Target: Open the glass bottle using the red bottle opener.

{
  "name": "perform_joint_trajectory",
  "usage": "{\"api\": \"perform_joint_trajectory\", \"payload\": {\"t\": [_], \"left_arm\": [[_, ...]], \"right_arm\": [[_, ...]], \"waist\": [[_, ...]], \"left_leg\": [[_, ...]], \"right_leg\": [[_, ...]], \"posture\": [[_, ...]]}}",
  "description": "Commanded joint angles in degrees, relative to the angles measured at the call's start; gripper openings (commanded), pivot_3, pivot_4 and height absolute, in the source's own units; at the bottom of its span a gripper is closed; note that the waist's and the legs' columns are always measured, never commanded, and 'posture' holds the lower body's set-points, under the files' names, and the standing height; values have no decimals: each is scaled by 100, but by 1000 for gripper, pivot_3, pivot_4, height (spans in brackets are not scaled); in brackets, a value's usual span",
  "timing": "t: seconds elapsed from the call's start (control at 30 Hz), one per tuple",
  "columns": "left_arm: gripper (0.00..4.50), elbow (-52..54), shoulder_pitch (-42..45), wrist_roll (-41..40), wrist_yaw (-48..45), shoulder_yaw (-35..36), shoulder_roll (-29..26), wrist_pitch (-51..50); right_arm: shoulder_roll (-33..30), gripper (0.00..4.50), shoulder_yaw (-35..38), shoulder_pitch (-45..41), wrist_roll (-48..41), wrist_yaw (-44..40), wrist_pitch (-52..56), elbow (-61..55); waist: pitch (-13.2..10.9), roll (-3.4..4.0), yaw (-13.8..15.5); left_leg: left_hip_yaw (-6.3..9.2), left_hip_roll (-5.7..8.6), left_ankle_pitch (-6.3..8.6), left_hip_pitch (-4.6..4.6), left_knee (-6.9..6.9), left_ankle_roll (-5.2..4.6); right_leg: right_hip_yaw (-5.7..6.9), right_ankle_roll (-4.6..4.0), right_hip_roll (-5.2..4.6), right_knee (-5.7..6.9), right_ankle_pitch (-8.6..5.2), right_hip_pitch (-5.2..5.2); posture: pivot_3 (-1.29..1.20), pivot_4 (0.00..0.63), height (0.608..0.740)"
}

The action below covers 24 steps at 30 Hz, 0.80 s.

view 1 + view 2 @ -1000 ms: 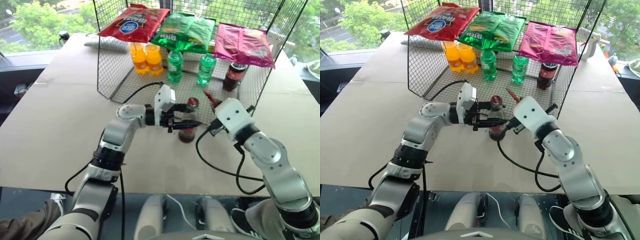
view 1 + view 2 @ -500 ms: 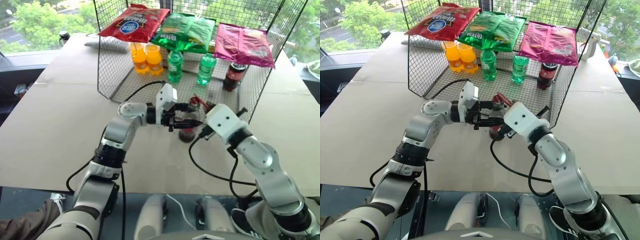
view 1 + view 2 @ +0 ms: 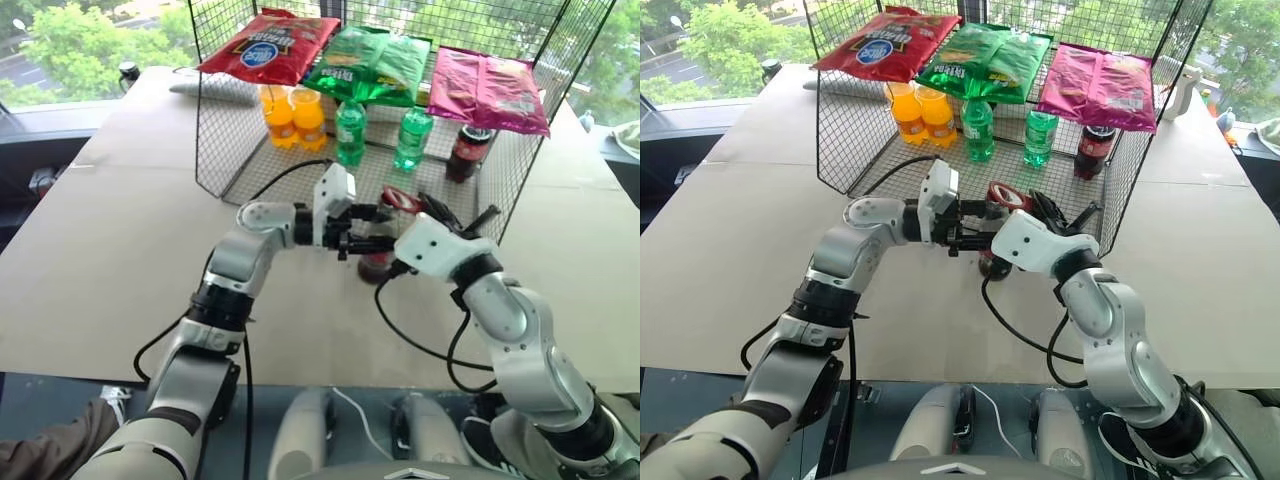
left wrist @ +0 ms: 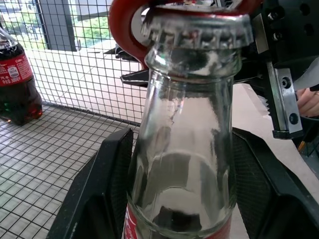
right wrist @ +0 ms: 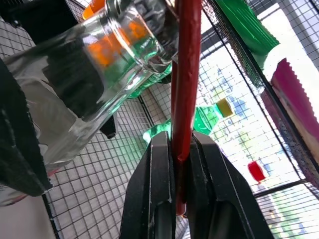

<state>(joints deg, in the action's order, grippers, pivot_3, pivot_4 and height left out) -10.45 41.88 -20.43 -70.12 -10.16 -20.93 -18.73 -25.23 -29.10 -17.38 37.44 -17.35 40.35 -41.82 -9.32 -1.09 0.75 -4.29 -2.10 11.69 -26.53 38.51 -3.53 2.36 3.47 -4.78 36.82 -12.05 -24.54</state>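
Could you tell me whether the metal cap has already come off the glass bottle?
No, in the left wrist view the crimped metal cap sits on the glass bottle, the red bottle opener looped over it.

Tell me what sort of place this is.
Probably a lab or demo setup by a window rather than a shop: a wire mesh rack holding snack bags and soda bottles stands on a table covered in brown board, with trees outside the glass.

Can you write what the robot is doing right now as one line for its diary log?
left gripper: shut on glass bottle | right gripper: shut on red bottle opener | opener head: over metal cap | cap: on
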Motion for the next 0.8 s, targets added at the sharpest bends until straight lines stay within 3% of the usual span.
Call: {"api": "perform_joint_trajectory", "payload": {"t": [0.03,0.37,0.57,0.8], "left_arm": [[2228,72,299,-24,76,80,53,67],[2228,-32,379,7,145,101,129,79],[2228,-61,497,31,213,140,167,24],[2228,-42,496,64,231,136,192,-24]], "right_arm": [[68,0,-274,92,429,-207,-101,157],[801,0,-225,568,753,11,-358,537],[1314,0,-212,644,1012,358,-621,893],[1346,0,-204,762,1336,319,-925,1079]], "waist": [[0,0,1],[9,3,0],[8,4,-7],[9,4,-6]], "left_leg": [[0,0,0,0,1,0],[0,0,-1,8,3,1],[5,-8,6,76,-4,-6],[7,-9,12,81,-3,-16]], "right_leg": [[0,0,0,0,0,1],[7,0,0,0,-1,12],[7,-4,-4,-2,-28,74],[7,-8,-9,-1,-26,77]], "posture": [[0,150,740],[0,150,740],[0,150,740],[0,150,740]]}}
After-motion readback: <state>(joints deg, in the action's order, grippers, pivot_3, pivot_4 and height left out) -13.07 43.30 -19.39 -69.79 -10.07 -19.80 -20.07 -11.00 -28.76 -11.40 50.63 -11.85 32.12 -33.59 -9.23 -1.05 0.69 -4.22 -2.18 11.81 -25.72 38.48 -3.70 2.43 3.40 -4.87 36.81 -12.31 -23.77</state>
